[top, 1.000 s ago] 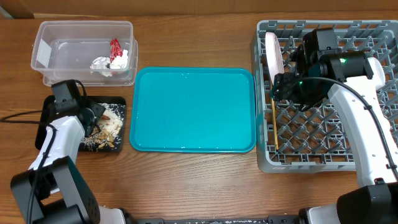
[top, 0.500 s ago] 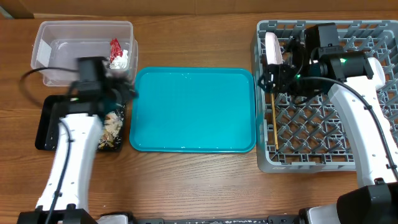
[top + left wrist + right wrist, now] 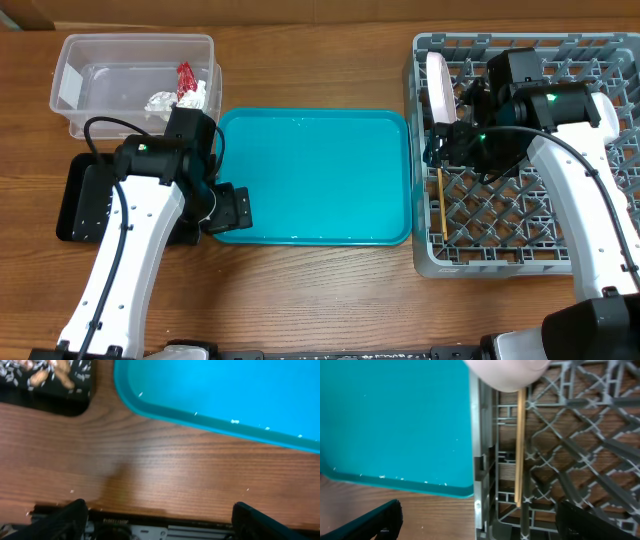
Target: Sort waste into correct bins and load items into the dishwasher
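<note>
Surface: a brown wood-grain table (image 3: 320, 295); it fills nearly the whole overhead view, and the strip beyond the far edge is too thin to make out.
Far left corner: a clear tub (image 3: 105, 82) with a white label on its left end.
In the tub: a crumpled white tissue (image 3: 161, 102) and a red wrapper (image 3: 185, 77), touching each other at the right end.
Left edge: a shallow black tray (image 3: 80, 198), just nearer than the tub; the left arm (image 3: 140, 215) crosses over its right part and hides it from above.
In the black tray: beige food scraps (image 3: 60, 375) with pale grains among them, seen in the left wrist view.
Middle: a teal tray (image 3: 320, 170), between the black tray and the rack; only a few pale grains (image 3: 234, 421) lie on it.
Right edge: a large grey rack (image 3: 500, 266) with a grid of pegs.
In the rack: a pale pink plate (image 3: 437, 85) standing on edge by the left wall, and a wooden chopstick (image 3: 521, 450) lying along that wall, nearer than the plate.
Left gripper (image 3: 228, 208): over the near left corner of the teal tray, fingers apart, holding nothing.
Right gripper (image 3: 443, 145): above the rack's left side, beside the plate, fingers apart, holding nothing.
In the way: the right arm (image 3: 570, 170) stretches over the rack and covers part of its grid.
</note>
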Action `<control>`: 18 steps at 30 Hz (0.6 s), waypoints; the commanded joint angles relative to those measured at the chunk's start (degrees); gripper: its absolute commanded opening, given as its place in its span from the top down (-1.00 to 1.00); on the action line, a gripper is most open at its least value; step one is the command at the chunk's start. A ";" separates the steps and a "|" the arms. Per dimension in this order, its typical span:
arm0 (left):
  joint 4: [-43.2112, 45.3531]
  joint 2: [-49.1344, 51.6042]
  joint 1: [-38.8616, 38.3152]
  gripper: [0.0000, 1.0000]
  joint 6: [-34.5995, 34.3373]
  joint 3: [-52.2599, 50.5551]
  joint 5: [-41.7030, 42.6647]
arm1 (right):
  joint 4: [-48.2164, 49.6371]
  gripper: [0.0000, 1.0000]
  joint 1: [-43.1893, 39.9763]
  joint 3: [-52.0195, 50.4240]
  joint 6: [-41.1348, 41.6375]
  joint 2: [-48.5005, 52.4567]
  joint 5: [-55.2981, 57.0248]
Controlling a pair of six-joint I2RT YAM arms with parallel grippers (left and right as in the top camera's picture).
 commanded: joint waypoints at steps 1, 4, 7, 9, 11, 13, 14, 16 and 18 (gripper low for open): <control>0.24 -5.20 0.28 -0.92 1.11 0.13 -3.63 | 0.76 -1.00 0.20 -0.33 3.43 -4.04 4.68; 3.54 -11.93 0.28 -0.99 2.62 -1.75 -4.02 | 4.04 -1.00 0.20 -3.32 3.41 -9.49 5.35; 7.52 -19.39 0.28 -1.00 2.82 -4.20 -4.04 | 7.43 -1.00 0.20 -7.72 3.91 -15.89 6.16; 10.67 -24.96 0.28 -0.99 2.93 -6.40 -4.04 | 10.60 -1.00 0.20 -12.13 4.02 -21.88 6.88; 14.05 -31.61 0.28 -1.00 4.09 -9.20 -4.11 | 14.62 -1.00 0.20 -17.35 3.89 -28.81 7.76; 17.05 -37.73 0.28 -1.00 4.96 -11.72 -4.09 | 18.75 -1.00 0.20 -22.71 3.82 -36.26 9.16; 18.34 -40.85 0.28 -0.99 4.90 -12.92 -4.42 | 20.13 -1.00 0.20 -24.63 3.80 -39.08 9.38; 19.71 -46.03 0.28 -1.00 4.26 -14.84 -5.77 | 22.62 -1.00 0.20 -28.50 3.82 -45.48 9.35; 19.87 -49.79 0.31 -1.00 3.96 -15.76 -7.02 | 23.56 -1.00 0.20 -31.21 3.82 -51.08 9.60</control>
